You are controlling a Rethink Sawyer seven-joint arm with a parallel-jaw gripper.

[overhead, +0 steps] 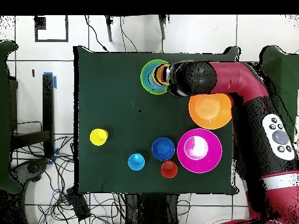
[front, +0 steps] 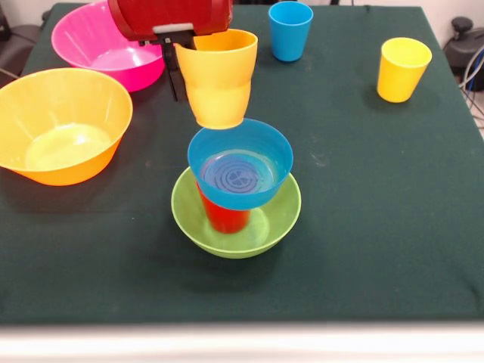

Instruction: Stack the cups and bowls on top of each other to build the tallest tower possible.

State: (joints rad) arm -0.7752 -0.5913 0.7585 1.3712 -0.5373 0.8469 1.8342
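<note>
The tower stands mid-table: a green bowl (front: 236,219) (overhead: 146,76) holds a red cup (front: 224,217), and a light blue bowl (front: 240,168) sits on that cup. Just above the blue bowl's far rim hangs a yellow-orange cup (front: 218,76) (overhead: 159,74), mouth up. My gripper (front: 185,76) is shut on its rim, with one black finger down the cup's left side. Loose pieces are a pink bowl (front: 106,41) (overhead: 198,150), a yellow-orange bowl (front: 64,125) (overhead: 210,109), a blue cup (front: 290,29) (overhead: 136,161) and a yellow cup (front: 403,68) (overhead: 98,137).
The overhead view also shows a dark blue bowl (overhead: 163,148) and a red-orange cup (overhead: 169,169) near the pink bowl, both hidden behind my arm (overhead: 222,79) in the front view. The dark green cloth (front: 378,227) covers the table.
</note>
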